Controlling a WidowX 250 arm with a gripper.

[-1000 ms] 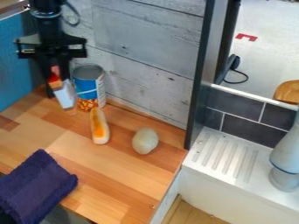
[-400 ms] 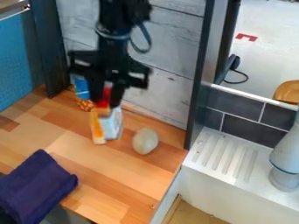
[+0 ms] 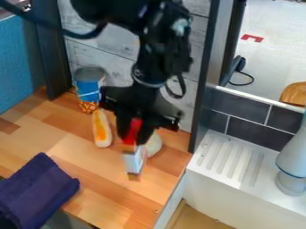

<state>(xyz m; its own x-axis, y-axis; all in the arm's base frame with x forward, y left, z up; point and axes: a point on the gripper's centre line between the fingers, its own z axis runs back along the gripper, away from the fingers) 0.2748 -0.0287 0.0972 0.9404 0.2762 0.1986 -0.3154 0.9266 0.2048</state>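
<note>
Two fingers of my black gripper (image 3: 133,137) pinch the red top of a small box (image 3: 135,160), held over the wooden counter (image 3: 95,172). Behind it sits the pale, rounded object (image 3: 154,145), partly hidden; left of that lies the orange-filled, hot-dog-like toy (image 3: 101,129).

Rear wall: grey wood-grain panels (image 3: 110,42). Counter: light wood planks (image 3: 90,165). Right: dark tiles (image 3: 254,132) above white ribbed drainboard (image 3: 230,159).
</note>
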